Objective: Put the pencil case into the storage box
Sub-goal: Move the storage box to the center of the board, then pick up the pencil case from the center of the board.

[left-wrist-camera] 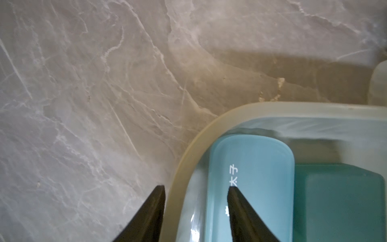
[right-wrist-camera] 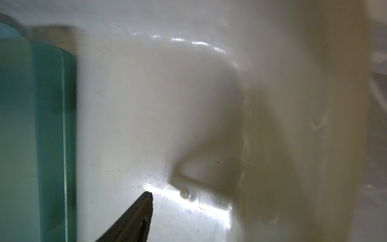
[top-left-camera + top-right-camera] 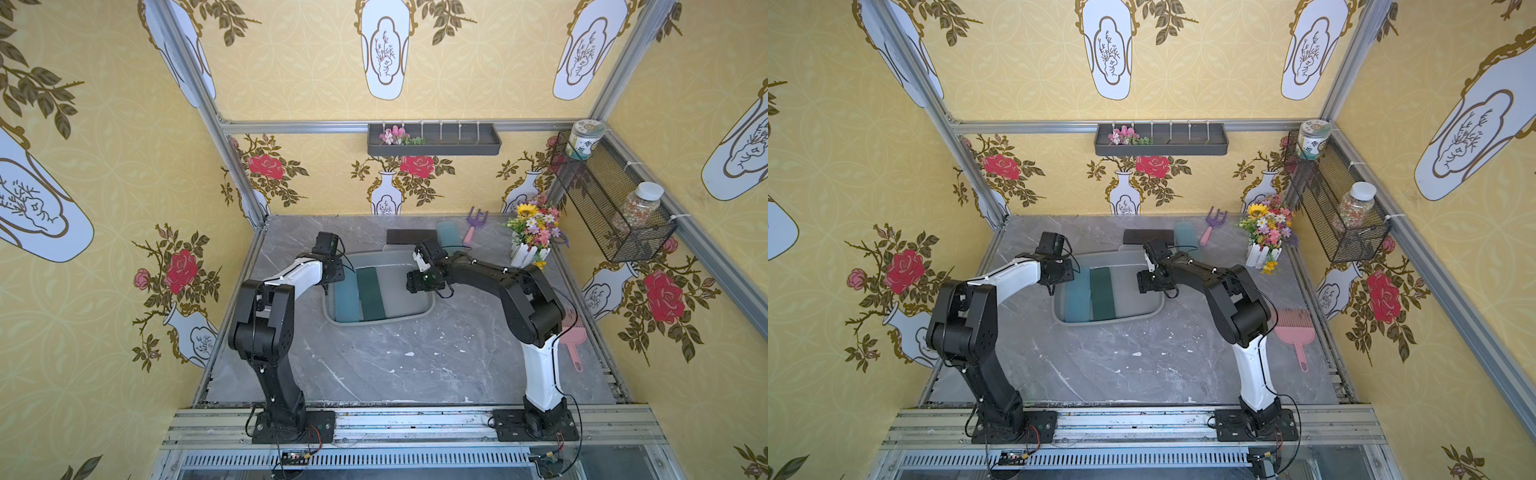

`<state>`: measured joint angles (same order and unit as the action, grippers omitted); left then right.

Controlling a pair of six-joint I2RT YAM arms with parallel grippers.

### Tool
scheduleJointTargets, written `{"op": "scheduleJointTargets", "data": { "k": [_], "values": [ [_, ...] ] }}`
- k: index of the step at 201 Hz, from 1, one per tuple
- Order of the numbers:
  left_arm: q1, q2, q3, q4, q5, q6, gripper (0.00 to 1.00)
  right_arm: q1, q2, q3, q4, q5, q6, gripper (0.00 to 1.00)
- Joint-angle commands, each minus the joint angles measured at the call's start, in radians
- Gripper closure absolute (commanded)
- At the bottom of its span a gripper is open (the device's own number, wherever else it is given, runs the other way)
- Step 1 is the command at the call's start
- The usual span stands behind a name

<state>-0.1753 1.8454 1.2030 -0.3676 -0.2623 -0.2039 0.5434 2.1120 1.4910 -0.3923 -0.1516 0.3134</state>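
The storage box [image 3: 386,322] [image 3: 1113,321] is a shallow grey-green tub in the middle of the table. Inside it, side by side, lie a light blue pencil case [image 3: 346,301] [image 1: 261,178] and a dark green pencil case [image 3: 370,293] [image 2: 31,125]. My left gripper [image 3: 327,288] [image 1: 194,187] straddles the box's left rim [image 1: 184,167], one finger outside and one over the light blue case, half open. My right gripper [image 3: 414,287] hangs at the box's right end. Only one of its fingers [image 2: 144,209] shows, above the bare box floor.
Behind the box lie a black pencil case [image 3: 405,237] and a teal one [image 3: 449,235]. A purple rake [image 3: 473,224] and a flower pot [image 3: 532,237] stand at the back right. A pink comb [image 3: 1293,328] lies by the right arm.
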Motion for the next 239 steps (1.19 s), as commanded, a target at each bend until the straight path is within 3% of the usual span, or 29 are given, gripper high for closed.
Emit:
{"op": "scheduleJointTargets", "data": {
  "k": [1,28,42,51,57,60,114,148,170,204,239],
  "values": [
    [0.015,0.018,0.011,0.027,0.11,0.016,0.47,0.027,0.041,0.042,0.078,-0.127,0.007,0.24],
    [0.022,-0.011,-0.002,0.031,0.094,0.026,0.44,0.022,0.02,0.024,0.08,-0.109,0.008,0.09],
    [0.022,-0.036,-0.009,0.03,0.068,0.027,0.36,0.004,-0.024,-0.014,0.083,-0.087,0.008,0.02],
    [0.024,-0.056,-0.011,0.027,0.047,0.03,0.25,-0.014,-0.056,-0.047,0.087,-0.076,0.011,0.03],
    [0.023,-0.07,-0.011,0.025,0.031,0.031,0.03,-0.031,-0.082,-0.068,0.091,-0.071,0.012,0.03],
    [0.023,-0.077,-0.011,0.024,0.023,0.031,0.0,-0.037,-0.094,-0.074,0.093,-0.072,0.013,0.03],
    [0.023,-0.243,-0.033,0.045,-0.05,0.021,0.0,-0.167,-0.263,-0.168,0.049,-0.021,-0.024,0.03],
    [0.022,-0.454,-0.193,0.31,0.076,0.013,0.0,-0.205,-0.269,-0.13,0.015,0.076,-0.077,0.03],
    [0.023,-0.561,-0.267,0.421,0.157,0.042,0.0,-0.228,-0.299,-0.161,0.093,0.05,-0.068,0.03],
    [0.026,-0.575,-0.231,0.389,0.133,0.022,0.0,-0.262,-0.291,-0.159,0.12,-0.009,-0.022,0.03],
    [0.025,-0.586,-0.222,0.374,0.071,-0.057,0.0,-0.263,-0.337,-0.201,0.145,0.018,-0.043,0.03]
  ]
}}
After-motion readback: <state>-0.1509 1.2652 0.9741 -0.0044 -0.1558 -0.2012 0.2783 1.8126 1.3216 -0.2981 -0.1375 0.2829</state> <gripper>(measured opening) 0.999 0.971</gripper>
